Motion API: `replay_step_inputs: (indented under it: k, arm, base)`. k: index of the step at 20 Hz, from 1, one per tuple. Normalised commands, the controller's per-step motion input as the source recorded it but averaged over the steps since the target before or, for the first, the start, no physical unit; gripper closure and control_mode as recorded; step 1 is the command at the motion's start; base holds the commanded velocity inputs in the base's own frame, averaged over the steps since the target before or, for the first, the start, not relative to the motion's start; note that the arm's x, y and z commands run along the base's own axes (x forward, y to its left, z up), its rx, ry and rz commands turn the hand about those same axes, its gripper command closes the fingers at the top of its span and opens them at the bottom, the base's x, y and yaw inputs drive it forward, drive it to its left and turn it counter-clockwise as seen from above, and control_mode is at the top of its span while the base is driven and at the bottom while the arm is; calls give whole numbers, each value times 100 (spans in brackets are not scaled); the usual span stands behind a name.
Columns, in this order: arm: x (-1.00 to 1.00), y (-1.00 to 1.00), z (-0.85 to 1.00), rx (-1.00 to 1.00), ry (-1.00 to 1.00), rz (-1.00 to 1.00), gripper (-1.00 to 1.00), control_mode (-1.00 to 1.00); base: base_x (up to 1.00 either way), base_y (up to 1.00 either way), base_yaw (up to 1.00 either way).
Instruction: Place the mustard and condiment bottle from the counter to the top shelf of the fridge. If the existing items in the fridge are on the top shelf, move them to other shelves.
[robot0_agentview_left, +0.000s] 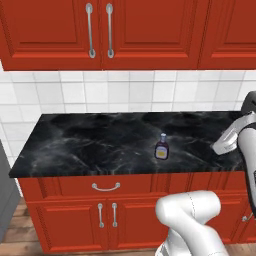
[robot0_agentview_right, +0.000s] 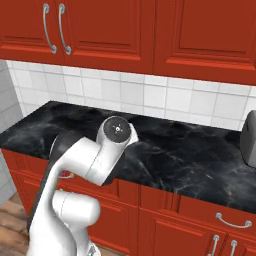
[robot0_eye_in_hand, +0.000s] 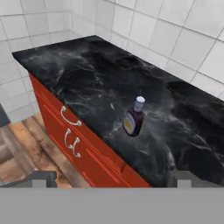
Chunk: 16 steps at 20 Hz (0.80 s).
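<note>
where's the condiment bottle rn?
The condiment bottle stands upright on the black counter, right of centre in the left base view and near the front edge, above the red drawer with the curved handle.

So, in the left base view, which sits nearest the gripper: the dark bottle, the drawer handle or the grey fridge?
1. condiment bottle, on the counter, left of the gripper.
2. drawer handle, lower and further left.
3. fridge, far left edge.
</note>
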Motion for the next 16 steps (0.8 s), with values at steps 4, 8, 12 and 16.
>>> replay_step_inputs:
  k: [4, 8, 12, 16]
  arm:
    - [92, -25, -68, 34, 0, 16, -100, -100]
    - [74, 13, -33, 5, -8, 4, -100, -100]
    - [55, 33, -28, 0, -9, 0, -100, -100]
    - [41, 19, -37, 1, -4, 1, -100, -100]
  base:
    - [0, 0, 0]
    - [0, 0, 0]
    - [0, 0, 0]
    - [0, 0, 0]
